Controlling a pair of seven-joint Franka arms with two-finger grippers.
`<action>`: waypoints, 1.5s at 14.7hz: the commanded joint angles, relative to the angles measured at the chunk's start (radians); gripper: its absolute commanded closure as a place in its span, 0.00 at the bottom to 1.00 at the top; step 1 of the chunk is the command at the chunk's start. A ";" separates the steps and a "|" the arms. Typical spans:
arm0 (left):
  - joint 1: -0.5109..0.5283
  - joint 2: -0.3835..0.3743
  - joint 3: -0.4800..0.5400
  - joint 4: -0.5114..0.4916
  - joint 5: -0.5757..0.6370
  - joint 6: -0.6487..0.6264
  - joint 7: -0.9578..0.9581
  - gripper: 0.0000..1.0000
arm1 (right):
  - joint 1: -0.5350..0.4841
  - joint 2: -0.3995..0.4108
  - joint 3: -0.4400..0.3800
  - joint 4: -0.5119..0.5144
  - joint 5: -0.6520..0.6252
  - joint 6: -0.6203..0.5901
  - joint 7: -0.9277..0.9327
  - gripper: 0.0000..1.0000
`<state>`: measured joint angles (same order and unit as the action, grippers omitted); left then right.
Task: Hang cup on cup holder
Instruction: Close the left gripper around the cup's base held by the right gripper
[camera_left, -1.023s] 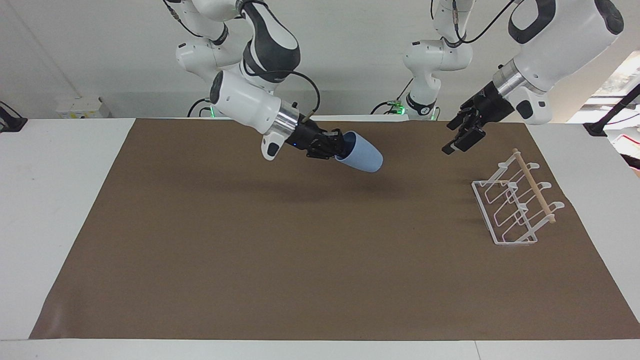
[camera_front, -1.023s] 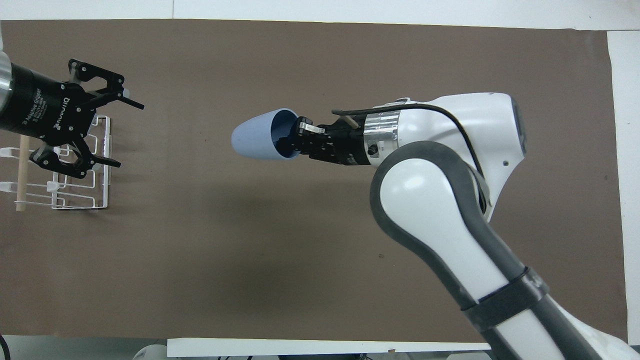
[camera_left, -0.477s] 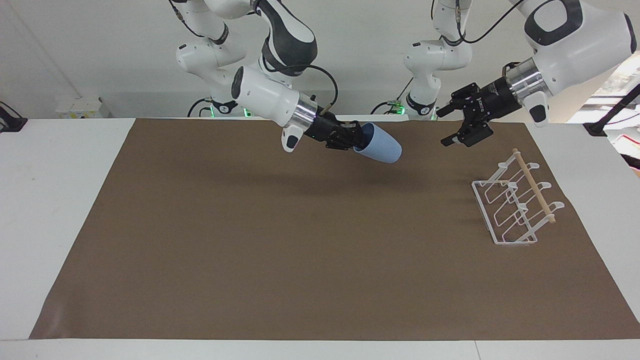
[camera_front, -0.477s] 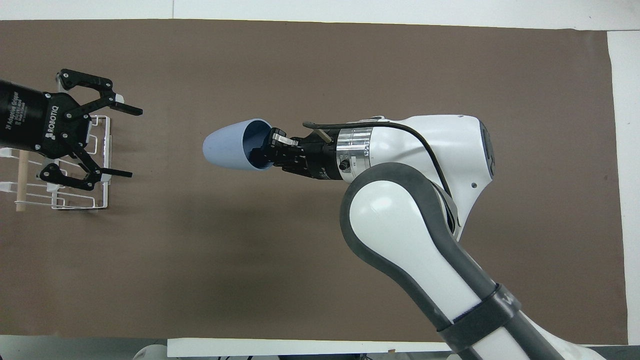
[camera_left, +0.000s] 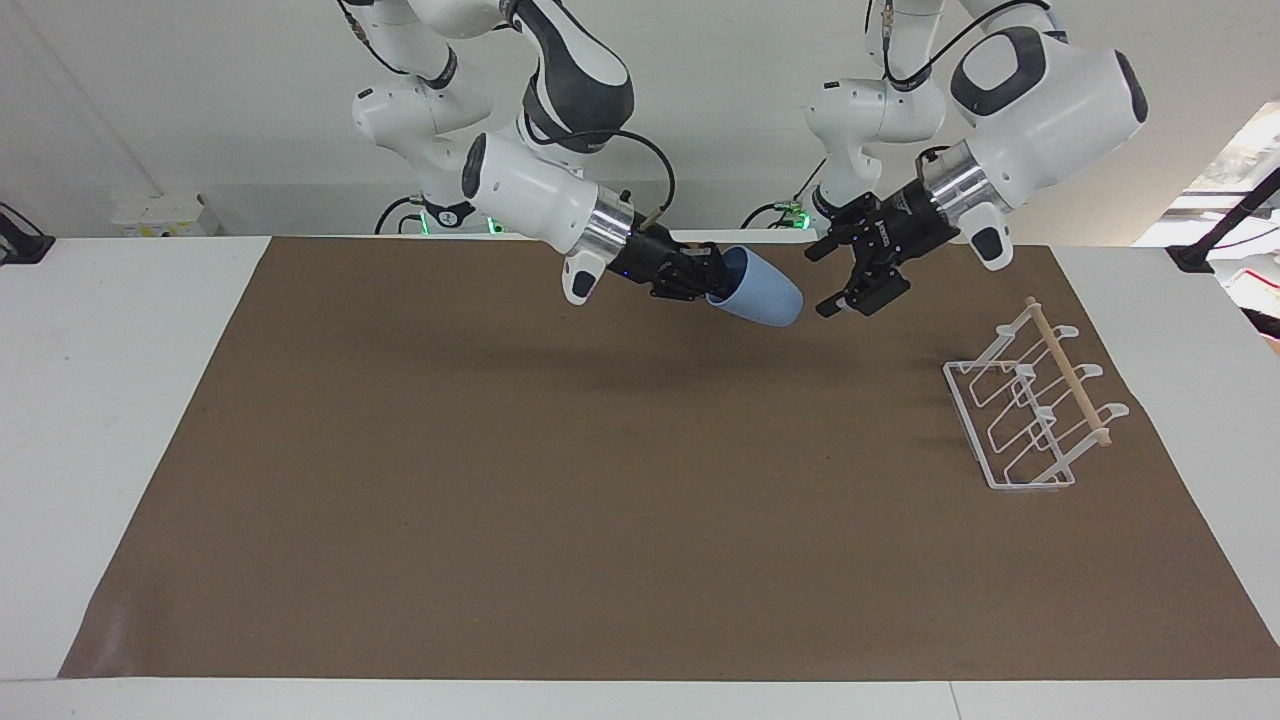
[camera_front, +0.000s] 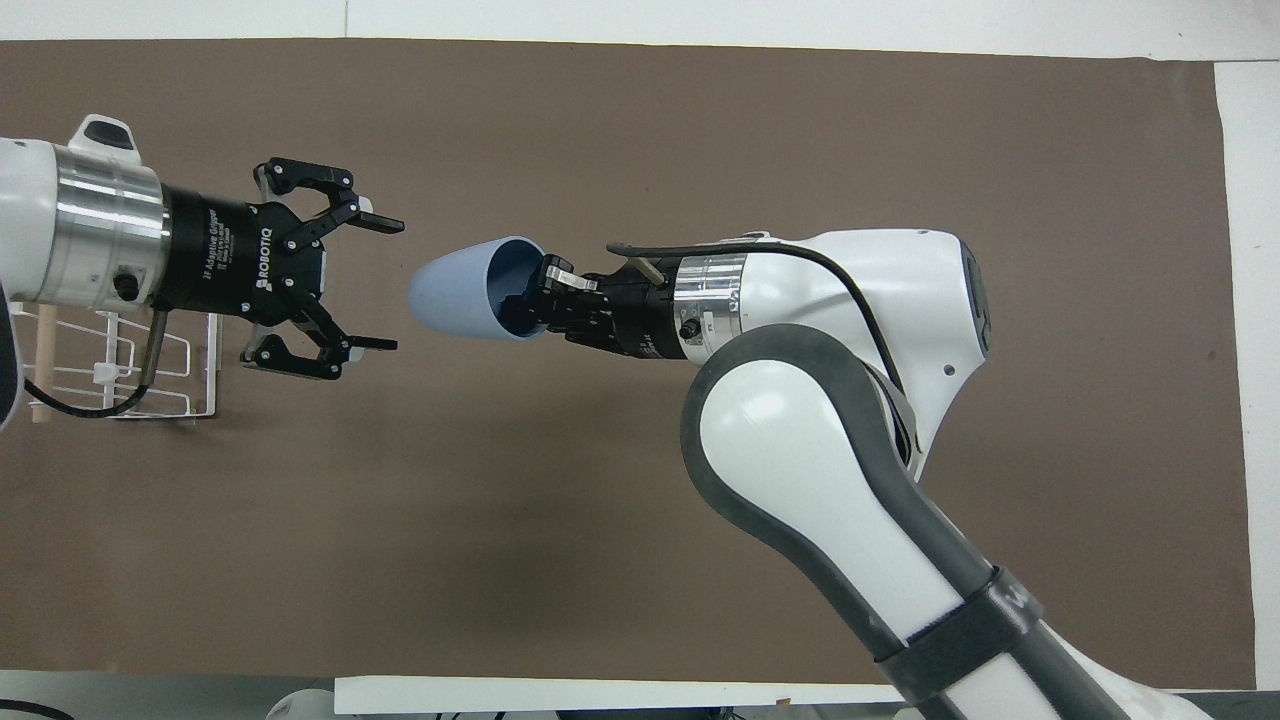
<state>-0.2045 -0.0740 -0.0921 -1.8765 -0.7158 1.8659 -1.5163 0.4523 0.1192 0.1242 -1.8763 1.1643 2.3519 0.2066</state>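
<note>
The right gripper (camera_left: 705, 280) grasps the light-blue cup (camera_left: 760, 296) by its rim, in mid-air above the brown mat (camera_left: 600, 500). The left gripper (camera_left: 838, 276), fingers spread, faces its base. The cup looks light, rigid, smooth; its tapered wall suits gripping

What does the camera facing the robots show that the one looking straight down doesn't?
Only the facing view shows both arms' bases and the whole cup holder, with its wooden dowel uncovered. Both views look into the cup's open mouth, where a finger of the right gripper reaches inside the rim, and the overhead view shows the left arm covering part of the holder. Both show the cup held sideways in the air over the brown mat, base pointing at the open left gripper, with a gap between them.
</note>
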 joint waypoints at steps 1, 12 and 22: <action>-0.039 0.026 0.008 -0.029 -0.017 0.067 -0.010 0.00 | -0.001 -0.006 0.002 -0.007 0.025 0.006 0.004 1.00; -0.127 0.043 0.008 -0.020 0.024 0.137 -0.065 1.00 | -0.003 -0.006 0.002 -0.006 0.025 0.007 0.004 1.00; -0.050 0.054 0.017 -0.016 0.113 0.127 -0.130 1.00 | -0.185 -0.033 -0.008 0.005 -0.154 -0.078 -0.079 0.01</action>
<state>-0.2592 -0.0216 -0.0746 -1.8917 -0.6595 1.9807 -1.6212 0.3555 0.1143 0.1149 -1.8695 1.0931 2.3272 0.1635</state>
